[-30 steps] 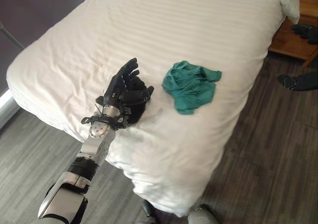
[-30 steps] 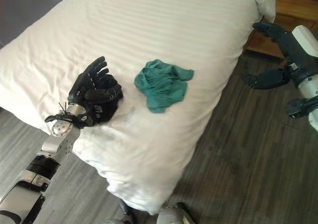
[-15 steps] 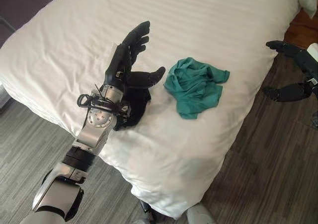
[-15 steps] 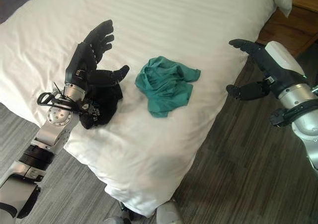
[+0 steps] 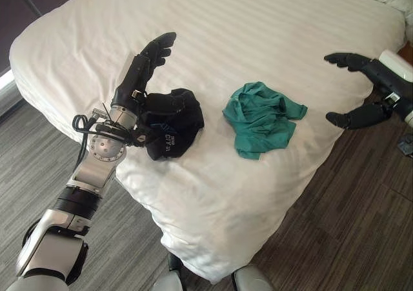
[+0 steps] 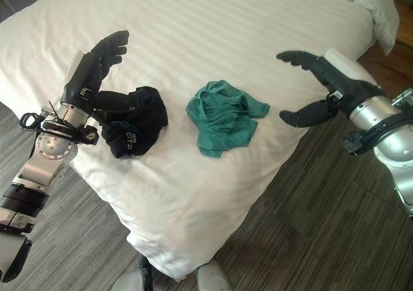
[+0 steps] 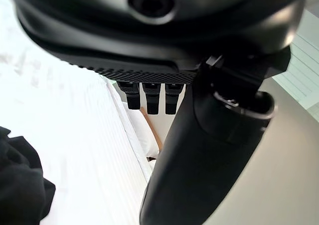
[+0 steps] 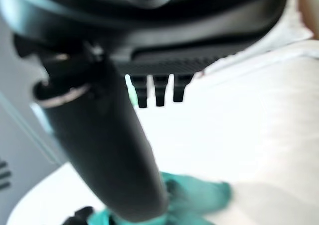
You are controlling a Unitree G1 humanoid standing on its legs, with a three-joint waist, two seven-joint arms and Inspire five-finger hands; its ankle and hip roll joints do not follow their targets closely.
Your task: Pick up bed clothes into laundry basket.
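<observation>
A crumpled black garment [image 5: 171,131] lies near the foot of the white bed [image 5: 258,20]. To its right lies a rumpled teal garment [image 5: 261,117], also seen past my right hand [image 8: 197,197]. My left hand [image 5: 139,75] is raised just left of the black garment, open with straight fingers, its thumb by the cloth's edge. My right hand [image 6: 322,71] hovers open over the bed's right edge, thumb and fingers spread, a short way right of the teal garment. Neither hand holds cloth.
Dark wood-look floor [image 5: 361,213] runs along the bed's right side and grey floor [image 5: 26,175] along its left. A pillow [image 6: 381,13] lies at the head of the bed, far right.
The camera has shifted. My left hand has drawn back left off the black garment, which is now uncovered. My right hand has moved in over the bed edge toward the teal garment.
</observation>
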